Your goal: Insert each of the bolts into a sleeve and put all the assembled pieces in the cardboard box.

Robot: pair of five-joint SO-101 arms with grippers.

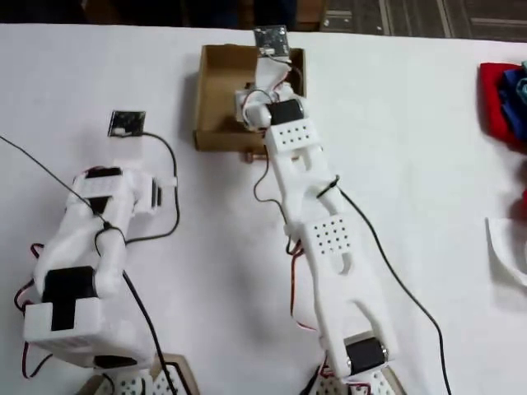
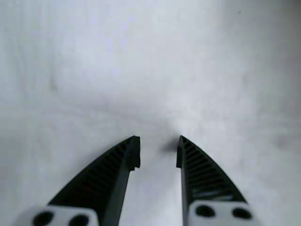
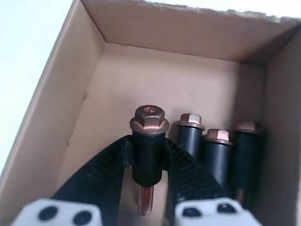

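My right gripper (image 3: 148, 143) is shut on a black sleeve (image 3: 147, 155) with a copper bolt (image 3: 149, 120) through it, its threaded end poking out below. It holds this piece inside the cardboard box (image 3: 89, 80). Three more assembled pieces (image 3: 217, 153) sit side by side against the box wall beside it. In the high view my right arm (image 1: 300, 164) stretches over the box (image 1: 216, 90). My left gripper (image 2: 157, 151) is open over bare white table, nothing between its fingers. My left arm (image 1: 90, 239) sits folded at the table's left.
A small copper-coloured piece (image 1: 249, 155) lies on the table against the box's near wall. Red and blue cloth (image 1: 502, 90) and a white curved object (image 1: 506, 255) sit at the right edge. Cables (image 1: 165, 222) trail between the arms.
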